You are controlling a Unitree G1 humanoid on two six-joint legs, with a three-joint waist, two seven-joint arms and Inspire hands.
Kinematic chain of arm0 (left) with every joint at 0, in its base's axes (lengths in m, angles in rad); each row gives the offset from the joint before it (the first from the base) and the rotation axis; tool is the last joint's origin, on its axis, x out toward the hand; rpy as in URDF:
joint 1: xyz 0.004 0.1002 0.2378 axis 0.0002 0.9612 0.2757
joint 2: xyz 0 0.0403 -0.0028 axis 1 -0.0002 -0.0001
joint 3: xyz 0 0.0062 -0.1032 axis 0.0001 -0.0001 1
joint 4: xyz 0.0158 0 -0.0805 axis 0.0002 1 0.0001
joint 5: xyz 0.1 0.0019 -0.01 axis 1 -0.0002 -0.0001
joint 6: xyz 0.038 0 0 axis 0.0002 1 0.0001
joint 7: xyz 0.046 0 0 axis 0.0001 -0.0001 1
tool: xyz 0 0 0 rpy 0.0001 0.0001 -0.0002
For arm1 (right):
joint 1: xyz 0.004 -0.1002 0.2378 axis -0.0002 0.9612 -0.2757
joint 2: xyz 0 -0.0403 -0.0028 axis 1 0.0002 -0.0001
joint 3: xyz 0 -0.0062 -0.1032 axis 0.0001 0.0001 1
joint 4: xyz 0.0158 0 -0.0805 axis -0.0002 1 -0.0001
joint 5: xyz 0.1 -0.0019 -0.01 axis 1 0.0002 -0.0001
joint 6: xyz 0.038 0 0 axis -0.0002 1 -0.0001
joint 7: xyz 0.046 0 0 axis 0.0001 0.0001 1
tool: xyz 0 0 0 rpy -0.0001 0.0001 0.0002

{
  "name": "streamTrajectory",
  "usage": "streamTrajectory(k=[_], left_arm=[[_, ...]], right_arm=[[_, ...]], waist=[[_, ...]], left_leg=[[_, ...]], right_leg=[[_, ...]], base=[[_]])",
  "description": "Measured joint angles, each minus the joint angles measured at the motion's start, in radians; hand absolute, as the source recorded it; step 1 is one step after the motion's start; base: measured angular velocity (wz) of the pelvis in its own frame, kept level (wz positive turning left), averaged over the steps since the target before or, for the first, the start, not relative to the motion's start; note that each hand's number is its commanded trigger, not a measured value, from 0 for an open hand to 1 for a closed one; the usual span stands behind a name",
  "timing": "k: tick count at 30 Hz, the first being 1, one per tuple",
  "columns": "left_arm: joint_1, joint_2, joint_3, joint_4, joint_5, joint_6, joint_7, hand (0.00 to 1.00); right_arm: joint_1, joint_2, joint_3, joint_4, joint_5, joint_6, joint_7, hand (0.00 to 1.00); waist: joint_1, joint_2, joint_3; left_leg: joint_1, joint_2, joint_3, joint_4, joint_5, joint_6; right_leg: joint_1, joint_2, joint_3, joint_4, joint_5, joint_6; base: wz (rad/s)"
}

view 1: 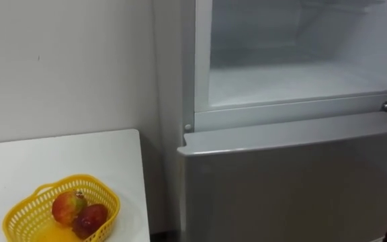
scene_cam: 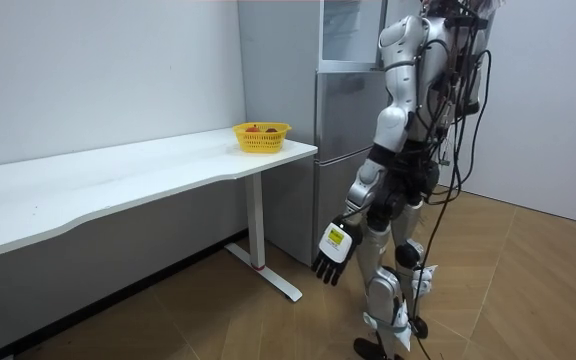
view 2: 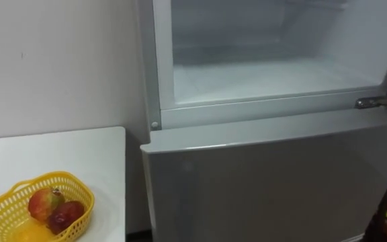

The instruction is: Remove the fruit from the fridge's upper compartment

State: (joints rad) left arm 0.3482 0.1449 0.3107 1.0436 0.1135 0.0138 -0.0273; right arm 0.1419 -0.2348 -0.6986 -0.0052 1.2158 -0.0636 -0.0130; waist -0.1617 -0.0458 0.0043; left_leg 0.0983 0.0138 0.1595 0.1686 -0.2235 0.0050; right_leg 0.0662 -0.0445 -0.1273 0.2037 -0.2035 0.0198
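Grey metal fridge's upper compartment [view 1: 301, 84] stands open, seemingly bare; red-green fruits [view 1: 69, 207] lie in yellow plastic basket [view 1: 17, 216] on white bench [view 1: 59, 154], left robot hand [scene_cam: 333, 250] hangs slack, empty: retrieval judged complete, closing due next.

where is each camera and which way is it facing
Left eye view: on the robot's head, looking down at the open upper fridge and the basket of fruit on the table.
Right eye view: same head, slightly rightward, same scene.
Room view: off in the room, facing the robot before the fridge, left hand hanging open.
Shared: basket and fridge.
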Motion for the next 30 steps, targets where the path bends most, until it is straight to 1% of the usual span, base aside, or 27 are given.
streamTrajectory(k=[7, 13, 15, 20, 22, 30], left_arm=[[-0.001, 0.001, 0.000, -0.003, 0.000, -0.001, 0.018, 0.00], [-0.006, 0.004, 0.004, -0.010, -0.001, 0.002, 0.024, 0.00], [-0.006, 0.004, 0.004, -0.014, -0.001, 0.003, 0.025, 0.00], [-0.005, 0.005, 0.001, -0.015, -0.003, 0.010, 0.025, 0.00], [-0.007, 0.005, 0.001, -0.015, -0.003, 0.010, 0.023, 0.00], [-0.004, 0.017, 0.000, -0.038, -0.001, 0.011, 0.017, 0.00]], right_arm=[[0.003, 0.000, 0.002, 0.006, 0.005, -0.001, -0.040, 0.00], [0.002, 0.000, -0.005, 0.084, 0.008, -0.001, -0.061, 0.00], [0.006, 0.000, -0.008, 0.135, 0.017, -0.001, -0.066, 0.00], [0.021, 0.000, -0.008, 0.232, 0.044, -0.001, -0.115, 0.00], [0.026, 0.000, -0.008, 0.240, 0.047, -0.001, -0.126, 0.00], [0.025, 0.000, -0.033, 0.274, 0.148, -0.002, -0.169, 0.00]], waist=[[0.000, -0.006, -0.0019], [0.000, -0.007, -0.0047], [0.000, -0.005, -0.0065], [0.002, -0.001, -0.0068], [0.001, 0.000, -0.0072], [-0.007, -0.004, -0.0064]], left_leg=[[0.000, 0.000, 0.000, 0.001, 0.000, 0.000], [0.001, 0.001, 0.000, 0.001, 0.000, 0.000], [0.001, 0.002, 0.000, 0.001, 0.000, 0.000], [0.001, 0.005, 0.000, 0.000, 0.000, 0.000], [0.001, 0.005, 0.000, 0.000, 0.000, 0.000], [0.001, 0.004, 0.000, 0.000, 0.000, 0.000]], right_leg=[[0.002, 0.000, -0.001, -0.001, 0.000, -0.001], [0.003, 0.001, -0.002, 0.000, 0.001, -0.001], [0.003, 0.002, -0.001, 0.000, 0.001, -0.002], [0.002, 0.004, -0.001, 0.000, 0.002, -0.003], [0.002, 0.004, -0.001, 0.000, 0.002, -0.003], [0.004, 0.004, -0.001, -0.001, 0.002, -0.003]], base=[[0.00], [0.00], [0.00], [0.00], [0.00], [0.00]])
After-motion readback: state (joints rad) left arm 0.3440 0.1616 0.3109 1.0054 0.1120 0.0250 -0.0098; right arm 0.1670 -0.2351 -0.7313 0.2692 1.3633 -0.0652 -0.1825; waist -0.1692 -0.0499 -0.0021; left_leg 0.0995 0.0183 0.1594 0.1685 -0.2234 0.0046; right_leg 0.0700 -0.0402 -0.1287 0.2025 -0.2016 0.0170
